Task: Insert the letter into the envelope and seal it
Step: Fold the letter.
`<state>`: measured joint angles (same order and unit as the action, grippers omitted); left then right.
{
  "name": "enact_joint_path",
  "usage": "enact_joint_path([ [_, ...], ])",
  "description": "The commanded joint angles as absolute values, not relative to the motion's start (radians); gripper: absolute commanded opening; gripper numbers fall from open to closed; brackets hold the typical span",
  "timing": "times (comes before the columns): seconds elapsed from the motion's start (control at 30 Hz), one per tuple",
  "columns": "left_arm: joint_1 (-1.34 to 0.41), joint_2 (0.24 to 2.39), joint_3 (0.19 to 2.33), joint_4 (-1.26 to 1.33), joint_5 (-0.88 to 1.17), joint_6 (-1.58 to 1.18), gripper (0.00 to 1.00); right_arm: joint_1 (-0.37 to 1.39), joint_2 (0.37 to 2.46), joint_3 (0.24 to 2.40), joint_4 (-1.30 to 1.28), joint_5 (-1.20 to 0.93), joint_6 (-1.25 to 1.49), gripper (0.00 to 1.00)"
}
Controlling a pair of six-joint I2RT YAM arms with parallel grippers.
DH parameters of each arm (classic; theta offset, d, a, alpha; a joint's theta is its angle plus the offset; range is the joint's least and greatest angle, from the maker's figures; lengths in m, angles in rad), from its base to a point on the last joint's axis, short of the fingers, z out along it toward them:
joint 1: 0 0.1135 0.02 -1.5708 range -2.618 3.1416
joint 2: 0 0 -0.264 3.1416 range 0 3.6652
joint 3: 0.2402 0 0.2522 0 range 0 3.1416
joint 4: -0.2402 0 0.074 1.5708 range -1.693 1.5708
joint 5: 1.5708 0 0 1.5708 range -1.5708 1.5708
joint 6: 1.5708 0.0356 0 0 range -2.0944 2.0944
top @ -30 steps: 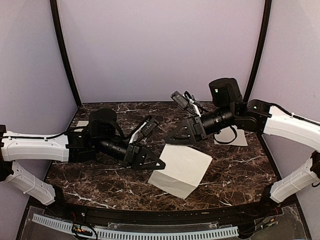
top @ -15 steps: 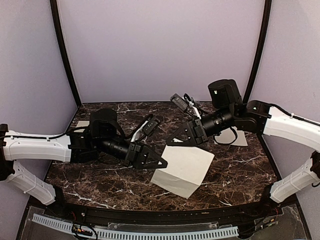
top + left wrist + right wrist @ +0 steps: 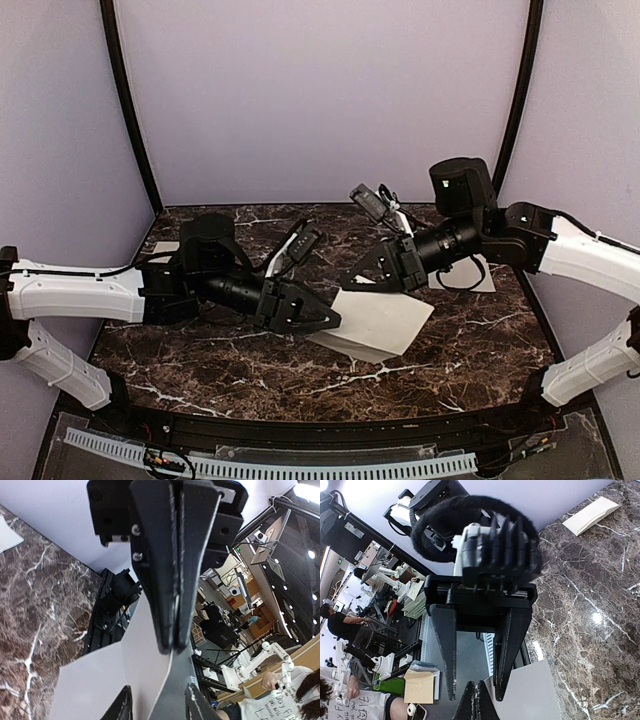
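The letter [image 3: 378, 322], a pale creased sheet, hangs tilted above the table between both arms. My right gripper [image 3: 347, 283] is shut on its upper left edge. In the left wrist view those shut jaws [image 3: 170, 647] pinch the sheet's edge [image 3: 100, 680]. My left gripper [image 3: 330, 322] is open, and its fingertips [image 3: 123, 705] straddle the same edge without pressing it. The right wrist view shows my own shut tips [image 3: 477, 700] between the left gripper's spread fingers [image 3: 445, 650]. The envelope [image 3: 590, 515], narrow and cream, lies flat at the table's back left [image 3: 165, 247], mostly hidden by the left arm.
A white sheet [image 3: 470, 275] lies on the dark marble table [image 3: 220, 370] behind the right arm, under its black cable. Grey walls and black corner posts [image 3: 130, 120] enclose the table. The raised front rail [image 3: 300, 425] runs along the near edge.
The right gripper has shut on the letter's edge and the left gripper has opened. The letter has swung up at its lower edge and tilted, shifting slightly right with both arms.
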<state>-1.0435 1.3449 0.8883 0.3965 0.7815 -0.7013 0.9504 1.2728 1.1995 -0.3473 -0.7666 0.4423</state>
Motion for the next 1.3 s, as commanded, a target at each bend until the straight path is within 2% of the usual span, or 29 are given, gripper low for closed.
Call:
enact_joint_path([
  [0.0, -1.042, 1.371, 0.934, 0.428, 0.726, -0.694, 0.31, 0.962, 1.239, 1.178, -0.331, -0.761, 0.435, 0.0],
  [0.03, -1.042, 1.377, 0.933, 0.437, 0.724, -0.696, 0.22, 0.961, 1.235, 1.174, -0.328, -0.756, 0.435, 0.0],
  [0.1, -1.042, 1.38, 0.927, 0.452, 0.721, -0.709, 0.11, 0.962, 1.227, 1.167, -0.323, -0.735, 0.442, 0.0],
  [0.17, -1.042, 1.378, 0.917, 0.459, 0.72, -0.715, 0.05, 0.961, 1.219, 1.163, -0.317, -0.697, 0.452, 0.0],
  [0.23, -1.042, 1.371, 0.899, 0.465, 0.725, -0.718, 0.06, 0.962, 1.21, 1.161, -0.31, -0.648, 0.469, 0.0],
  [0.37, -1.042, 1.359, 0.868, 0.475, 0.757, -0.733, 0.15, 0.96, 1.201, 1.167, -0.301, -0.562, 0.488, 0.0],
  [0.47, -1.044, 1.341, 0.846, 0.477, 0.77, -0.739, 0.3, 0.955, 1.197, 1.174, -0.298, -0.542, 0.496, 0.0],
  [0.53, -1.043, 1.327, 0.83, 0.479, 0.773, -0.74, 0.35, 0.951, 1.196, 1.176, -0.301, -0.535, 0.501, 0.0],
  [0.6, -1.043, 1.315, 0.82, 0.475, 0.771, -0.737, 0.35, 0.941, 1.194, 1.174, -0.3, -0.53, 0.506, 0.0],
  [0.73, -1.043, 1.303, 0.81, 0.46, 0.761, -0.731, 0.34, 0.911, 1.195, 1.161, -0.302, -0.535, 0.518, 0.0],
  [0.93, -1.043, 1.297, 0.807, 0.469, 0.744, -0.738, 0.26, 0.876, 1.187, 1.127, -0.301, -0.558, 0.534, 0.0],
  [1.1, -1.048, 1.301, 0.809, 0.489, 0.736, -0.747, 0.1, 0.856, 1.165, 1.095, -0.284, -0.587, 0.555, 0.0],
  [1.27, -1.056, 1.314, 0.819, 0.489, 0.736, -0.746, 0.0, 0.854, 1.149, 1.087, -0.279, -0.585, 0.567, 0.0],
])
